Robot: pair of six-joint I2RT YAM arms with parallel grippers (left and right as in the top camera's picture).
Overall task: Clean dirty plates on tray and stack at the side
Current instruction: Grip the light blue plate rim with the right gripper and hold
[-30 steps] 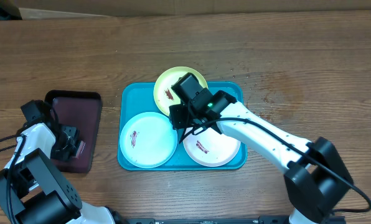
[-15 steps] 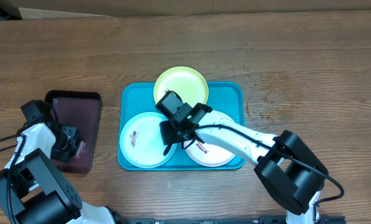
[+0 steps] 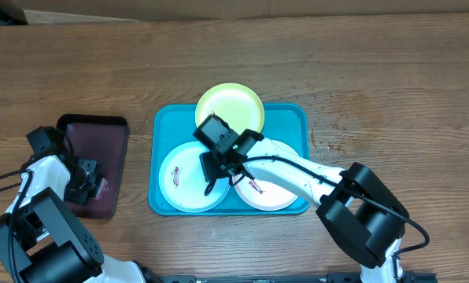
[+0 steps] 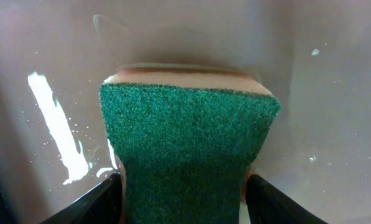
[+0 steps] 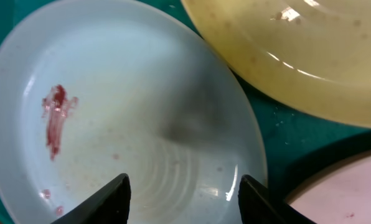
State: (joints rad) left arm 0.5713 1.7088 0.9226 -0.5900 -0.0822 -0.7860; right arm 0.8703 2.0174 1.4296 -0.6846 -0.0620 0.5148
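Observation:
The cyan tray (image 3: 162, 126) holds three plates. The yellow-green plate (image 3: 234, 104) lies at the back, the pale blue plate (image 3: 179, 177) at the front left, the white plate (image 3: 274, 195) at the front right. The pale blue and white plates carry dark-red smears. My right gripper (image 3: 212, 171) is open and empty, low over the right part of the pale blue plate (image 5: 123, 106); the yellow-green plate (image 5: 297, 56) and white plate (image 5: 353, 196) show at the edges. My left gripper (image 3: 85, 179) is shut on a green sponge (image 4: 185, 149) in the maroon tray.
The smaller black-rimmed maroon tray (image 3: 101, 130) sits at the left of the wooden table (image 3: 376, 71), apart from the cyan tray. Its wet floor (image 4: 335, 93) fills the left wrist view. The right arm stretches across the white plate.
My right gripper has moved from the yellow-green plate forward and left to the pale blue plate. The left arm has not moved.

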